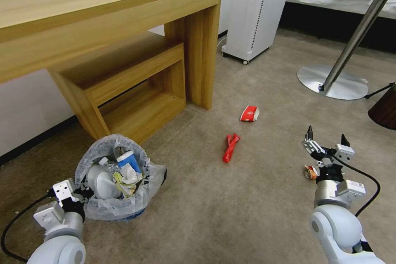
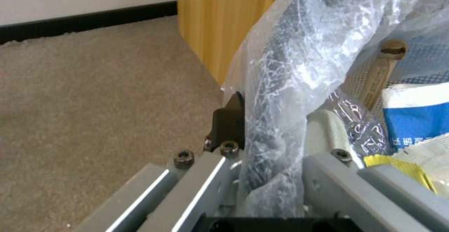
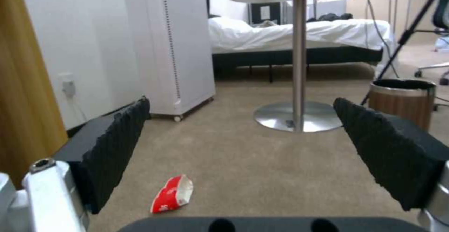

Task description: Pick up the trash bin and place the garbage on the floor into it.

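Observation:
The trash bin [image 1: 123,198], lined with a crinkled whitish bag and full of litter, stands low by the carpet at my front left. My left gripper [image 1: 79,193] is shut on its near rim; in the left wrist view the bag-covered rim [image 2: 280,84] runs between the fingers of the left gripper [image 2: 276,119]. On the beige floor [image 1: 247,198] lie a red-white paper cup [image 1: 250,113] [image 3: 172,194], a red wrapper [image 1: 231,147] and a small crushed piece [image 1: 310,172]. The right gripper [image 1: 326,142] [image 3: 241,105] hangs open and empty above that piece.
A wooden desk [image 1: 123,4] with a lower shelf unit [image 1: 136,86] stands right behind the bin. A white cabinet on castors [image 1: 255,12], a round table's metal foot [image 1: 332,82] [image 3: 298,116] and a brown bin [image 1: 385,109] [image 3: 402,98] stand farther off.

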